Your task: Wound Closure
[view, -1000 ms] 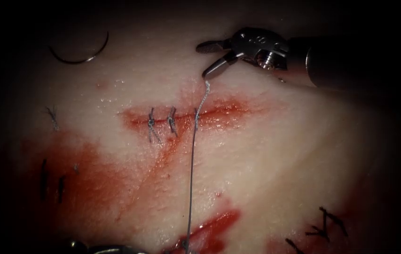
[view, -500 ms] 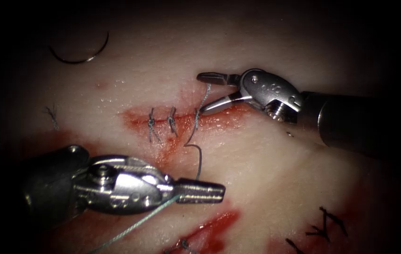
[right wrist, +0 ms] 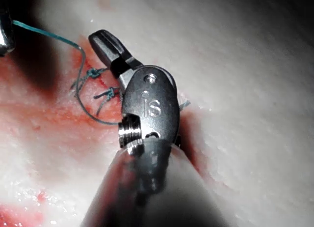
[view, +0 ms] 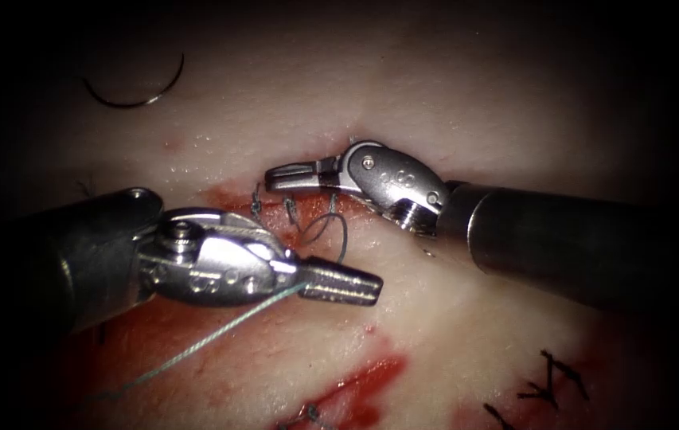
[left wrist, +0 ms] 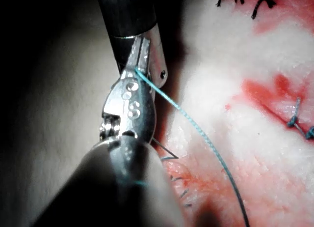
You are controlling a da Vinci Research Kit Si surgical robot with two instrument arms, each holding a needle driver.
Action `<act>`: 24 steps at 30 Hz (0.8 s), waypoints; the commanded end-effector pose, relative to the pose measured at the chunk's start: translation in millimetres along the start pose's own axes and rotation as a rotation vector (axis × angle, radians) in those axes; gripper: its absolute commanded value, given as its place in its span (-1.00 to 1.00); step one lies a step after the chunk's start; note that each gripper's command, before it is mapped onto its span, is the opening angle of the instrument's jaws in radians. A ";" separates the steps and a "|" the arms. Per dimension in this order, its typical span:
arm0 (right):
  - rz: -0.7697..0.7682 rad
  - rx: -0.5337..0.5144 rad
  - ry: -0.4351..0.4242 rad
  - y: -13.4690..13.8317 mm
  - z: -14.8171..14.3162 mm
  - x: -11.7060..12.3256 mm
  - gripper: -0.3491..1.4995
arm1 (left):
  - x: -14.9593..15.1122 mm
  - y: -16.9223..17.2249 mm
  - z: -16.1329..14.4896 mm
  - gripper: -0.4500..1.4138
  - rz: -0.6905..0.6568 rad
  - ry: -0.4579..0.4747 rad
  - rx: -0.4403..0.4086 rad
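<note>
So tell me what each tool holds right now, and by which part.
The left tool is shut on the thread, gripping it along the strand. The right tool holds nothing. The needle lies free on the tissue.

1. We see the endoscope view lit at its middle, falling to black at every edge.
2. Glare shines on the left tool [view: 339,281] and the right tool [view: 295,175].
3. Wet tissue [view: 450,318] glistens.
4. In both wrist views, the near shafts are blurred, with dark shadow beside them.

teal thread [view: 220,333]; red fluid [view: 355,390]; pale tissue [view: 450,334].
</note>
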 end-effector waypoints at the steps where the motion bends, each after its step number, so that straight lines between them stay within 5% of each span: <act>1: -0.005 0.023 0.009 0.1 1.6 -0.8 -1.00 | -0.5 -0.9 0.2 -1.00 0.006 0.011 -0.012; 14: 0.026 0.207 0.092 -2.3 2.7 -2.1 -1.00 | -2.4 -4.5 -3.6 -1.00 0.060 0.045 -0.023; 24: 0.080 0.369 0.194 -3.7 2.4 -1.6 -1.00 | -8.5 -5.5 -6.0 -1.00 0.059 -0.043 0.045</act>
